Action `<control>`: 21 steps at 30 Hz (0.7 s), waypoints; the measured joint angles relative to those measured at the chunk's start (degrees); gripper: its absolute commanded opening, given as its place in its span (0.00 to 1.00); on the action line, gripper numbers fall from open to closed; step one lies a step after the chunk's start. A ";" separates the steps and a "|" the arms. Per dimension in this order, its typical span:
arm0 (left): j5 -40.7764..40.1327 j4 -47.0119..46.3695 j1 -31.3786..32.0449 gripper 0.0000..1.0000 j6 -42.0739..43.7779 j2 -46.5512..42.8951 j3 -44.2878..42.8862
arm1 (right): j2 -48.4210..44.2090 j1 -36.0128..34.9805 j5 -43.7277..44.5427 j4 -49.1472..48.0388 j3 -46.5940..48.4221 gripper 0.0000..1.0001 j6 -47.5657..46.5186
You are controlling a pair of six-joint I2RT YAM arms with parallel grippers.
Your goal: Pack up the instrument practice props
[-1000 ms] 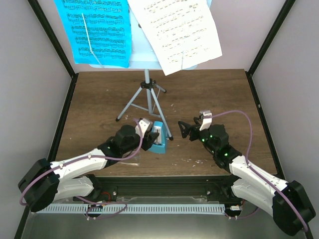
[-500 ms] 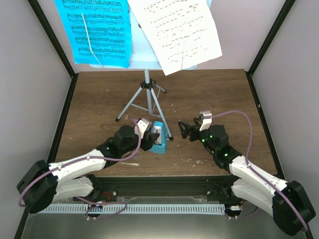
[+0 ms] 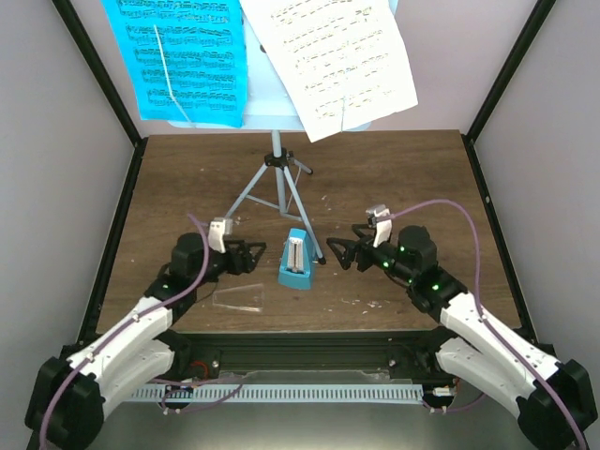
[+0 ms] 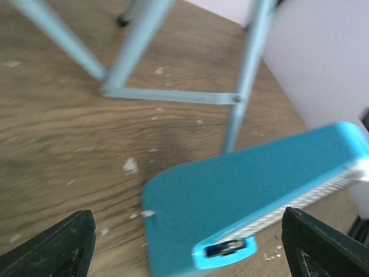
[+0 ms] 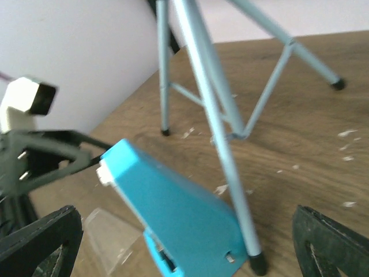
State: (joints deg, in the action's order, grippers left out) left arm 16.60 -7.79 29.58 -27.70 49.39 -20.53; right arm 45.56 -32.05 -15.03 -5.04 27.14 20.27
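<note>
The pale blue music stand (image 3: 277, 183) stands on its tripod at the back centre. It holds a cyan music sheet (image 3: 183, 56) and a white music sheet (image 3: 337, 56). The teal metronome (image 3: 296, 261) stands upright beside the stand's near right leg, without its cover. The clear cover (image 3: 239, 298) lies flat on the table to its left. My left gripper (image 3: 246, 255) is open and empty, a little left of the metronome (image 4: 248, 202). My right gripper (image 3: 342, 251) is open and empty, just right of the metronome (image 5: 173, 213). The cover also shows in the right wrist view (image 5: 109, 236).
The tripod legs (image 4: 138, 40) spread over the wooden table (image 3: 394, 178) just behind the metronome; one leg (image 5: 216, 121) ends close to the metronome's base. Black frame posts and pale walls close in both sides.
My left gripper has let go at the metronome and drawn back to the left. The clear cover is off and lies on the table. The right gripper has shifted slightly.
</note>
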 measured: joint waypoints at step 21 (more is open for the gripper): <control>6.88 35.32 -33.31 0.98 7.69 -1.86 -28.92 | 35.52 -24.30 -14.12 21.99 42.88 1.00 -7.91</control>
State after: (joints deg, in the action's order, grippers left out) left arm 23.49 27.53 -3.73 -20.01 47.53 -49.45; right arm 81.08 -56.36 -29.15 16.95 70.02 12.36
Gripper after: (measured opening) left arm 0.977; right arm 0.998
